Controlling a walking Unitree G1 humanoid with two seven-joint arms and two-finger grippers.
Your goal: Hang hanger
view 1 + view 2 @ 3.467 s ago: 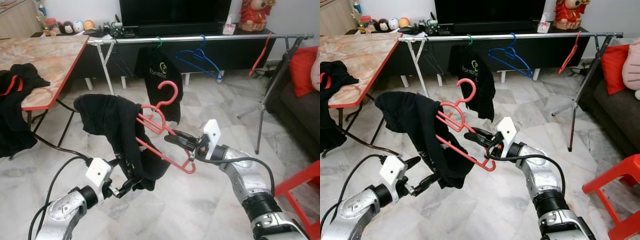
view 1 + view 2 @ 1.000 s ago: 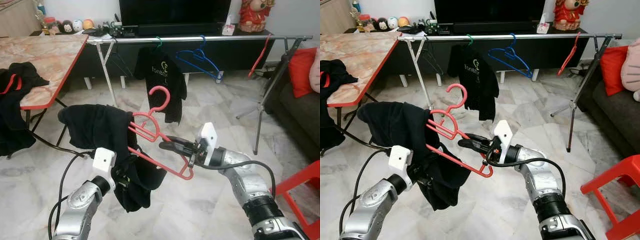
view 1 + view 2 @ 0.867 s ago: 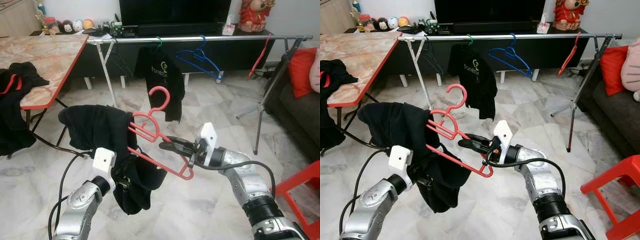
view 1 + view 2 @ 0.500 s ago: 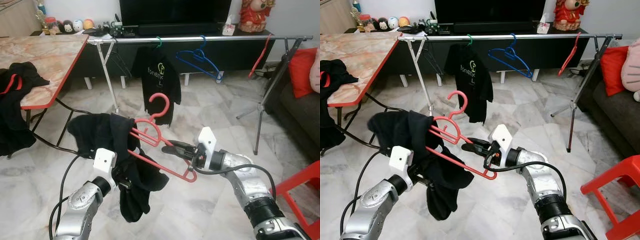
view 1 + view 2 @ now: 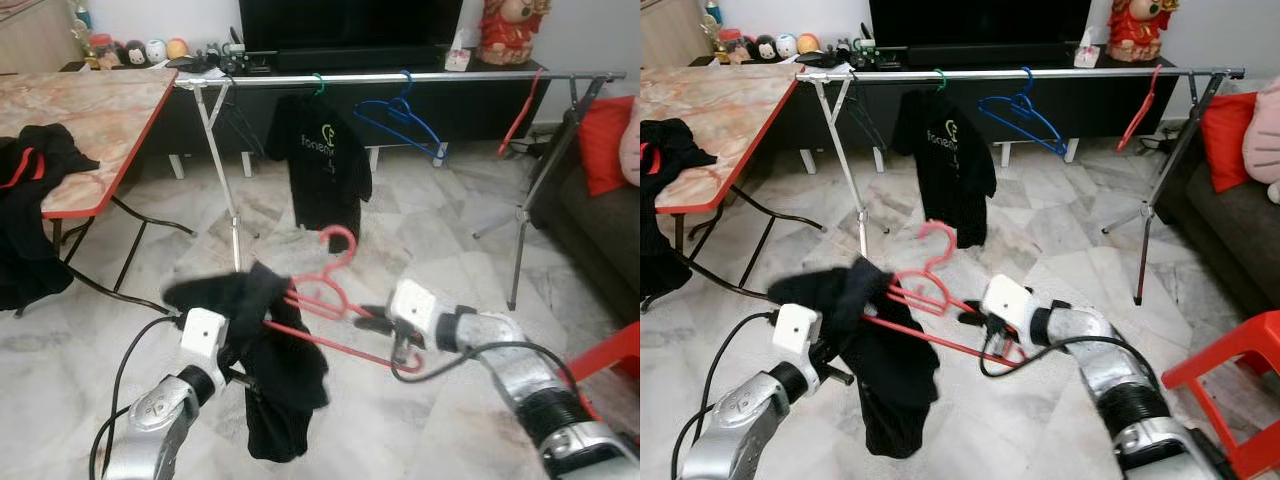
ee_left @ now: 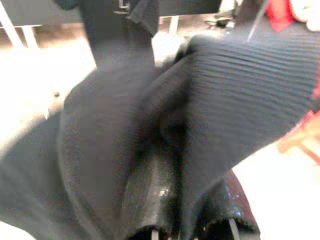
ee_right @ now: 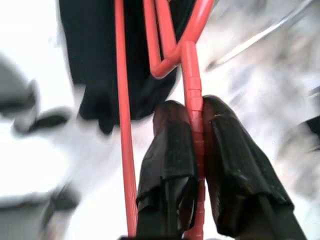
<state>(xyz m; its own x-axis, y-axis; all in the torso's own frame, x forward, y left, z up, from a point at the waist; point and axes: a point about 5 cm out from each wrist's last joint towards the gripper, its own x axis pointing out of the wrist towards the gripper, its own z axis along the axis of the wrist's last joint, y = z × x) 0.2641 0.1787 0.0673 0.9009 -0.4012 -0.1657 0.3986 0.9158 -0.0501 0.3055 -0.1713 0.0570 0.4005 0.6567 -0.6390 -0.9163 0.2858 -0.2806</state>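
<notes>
While the red hanger (image 5: 335, 300) hangs in the air low over the marble floor (image 5: 420, 230), the right gripper (image 7: 192, 145) has it pinched: both black fingers (image 7: 170, 150) press against one red bar, seen plainly in the right wrist view. Its hook points up and away from that gripper, toward the clothes rail (image 5: 400, 76). On the hanger's far end from the right gripper hangs a black garment (image 5: 270, 370), bunched at the top and drooping below the bar. The left gripper (image 6: 190, 220) is buried in this cloth, its fingers closed on a fold of it, just beside the hanger's end. Well beyond both grippers, the rail carries a black T-shirt (image 5: 325, 165), a blue hanger (image 5: 400, 118) and another red hanger (image 5: 520, 110). Off to the left gripper's side stands a marble-topped table (image 5: 80, 115) with dark clothes (image 5: 30, 220) draped over its edge
</notes>
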